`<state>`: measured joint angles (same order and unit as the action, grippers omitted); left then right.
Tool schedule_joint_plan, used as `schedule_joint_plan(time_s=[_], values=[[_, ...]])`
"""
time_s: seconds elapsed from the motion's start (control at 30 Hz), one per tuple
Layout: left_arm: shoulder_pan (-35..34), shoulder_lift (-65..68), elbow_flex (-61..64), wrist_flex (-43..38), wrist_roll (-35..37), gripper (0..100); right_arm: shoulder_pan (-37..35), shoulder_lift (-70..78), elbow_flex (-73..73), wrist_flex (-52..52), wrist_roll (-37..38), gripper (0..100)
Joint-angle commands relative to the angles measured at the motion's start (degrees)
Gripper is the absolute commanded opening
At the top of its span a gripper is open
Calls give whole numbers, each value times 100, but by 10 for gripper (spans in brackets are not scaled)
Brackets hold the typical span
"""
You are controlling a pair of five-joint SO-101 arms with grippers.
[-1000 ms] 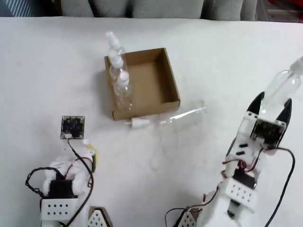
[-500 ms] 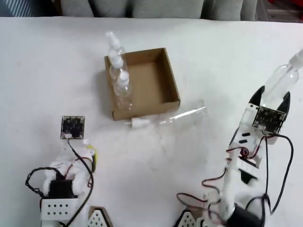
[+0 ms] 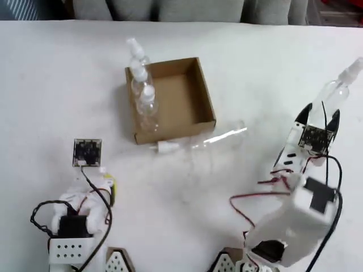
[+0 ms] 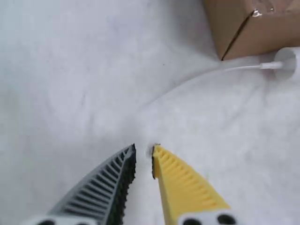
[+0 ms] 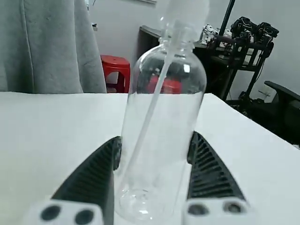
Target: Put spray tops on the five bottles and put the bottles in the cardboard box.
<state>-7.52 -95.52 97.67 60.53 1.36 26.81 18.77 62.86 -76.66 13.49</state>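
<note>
We see our right gripper (image 3: 317,111) clamped on a bottle (image 3: 336,89), our left gripper (image 4: 143,153) with fingers together, a second bottle (image 3: 218,139) lying by the box (image 3: 182,99).

Three bottles (image 3: 147,103) line the cardboard box (image 3: 184,96); fourth bottle (image 3: 220,139) lies beside.

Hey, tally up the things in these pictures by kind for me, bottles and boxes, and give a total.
Bottles: 5, three standing in the cardboard box, one lying beside it, one bottle held by the right gripper.
Cardboard box: 1.
Total: 6.
</note>
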Motion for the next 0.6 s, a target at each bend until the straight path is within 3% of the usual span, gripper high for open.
schedule_joint_plan(time_s=[0.0, 0.23, 0.57], values=[[40, -48, -26, -202, -79, 79, 57, 857, -633, -716, 70, 15], [48, -48, -26, -211, -79, 79, 57, 2123, -1284, -1059, 70, 15], [75, -48, -26, -211, -79, 79, 13, 2519, -1389, -1042, 70, 15]])
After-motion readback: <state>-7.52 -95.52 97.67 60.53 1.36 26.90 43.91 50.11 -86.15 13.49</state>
